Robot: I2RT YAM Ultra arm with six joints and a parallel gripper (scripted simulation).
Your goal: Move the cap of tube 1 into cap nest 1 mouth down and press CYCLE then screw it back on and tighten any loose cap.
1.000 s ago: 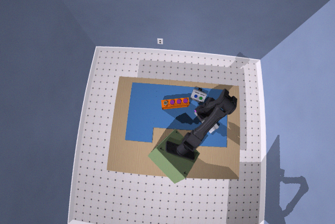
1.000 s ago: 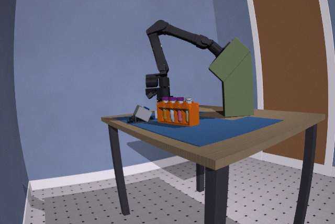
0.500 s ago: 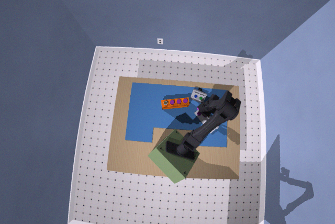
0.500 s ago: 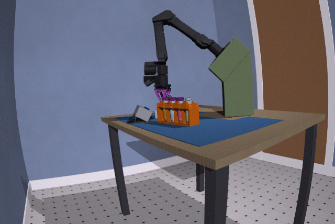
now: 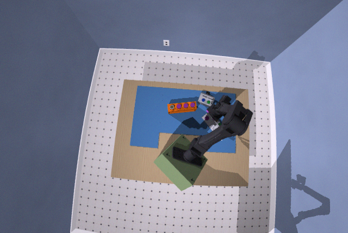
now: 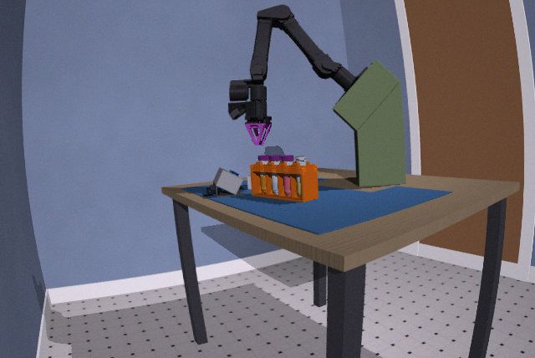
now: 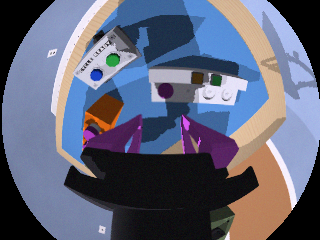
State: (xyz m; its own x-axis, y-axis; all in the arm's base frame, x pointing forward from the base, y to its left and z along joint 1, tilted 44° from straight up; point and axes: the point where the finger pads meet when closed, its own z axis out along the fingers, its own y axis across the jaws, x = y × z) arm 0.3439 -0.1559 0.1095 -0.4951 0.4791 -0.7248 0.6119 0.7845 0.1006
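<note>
— What's the room like, starting on the left?

— A plain blue-grey wall [image 6: 108, 86] runs down to a white skirting board [image 6: 150, 278], and the floor [image 6: 410, 302] is pale tile with small dark dots. A wooden table [image 6: 375, 232] on dark legs carries a blue mat [image 6: 345, 207].

— And on the mat?

— At the left, in the exterior view, a small grey key box [image 6: 227, 181] stands tilted; from the wrist it shows a blue key [image 7: 96, 75] and a green key [image 7: 112, 60]. Just right of it is the orange decapping station [image 6: 308, 181], three of its tubes with purple caps and the rightmost, tube 1 [image 6: 300, 158], bare and whitish on top.

— Where's that cap?

— The purple cap [image 7: 166, 91] lies in the end nest of the white cap tray [image 7: 220, 96], mouth direction not discernible.

— The gripper?

— The gripper [image 6: 258, 138] hangs above the tray, well clear of it, its purple fingers parted and empty.

— Further right?

— The arm's green pedestal [image 6: 379, 138], then a brown door [image 6: 462, 107] in a white frame.
</note>
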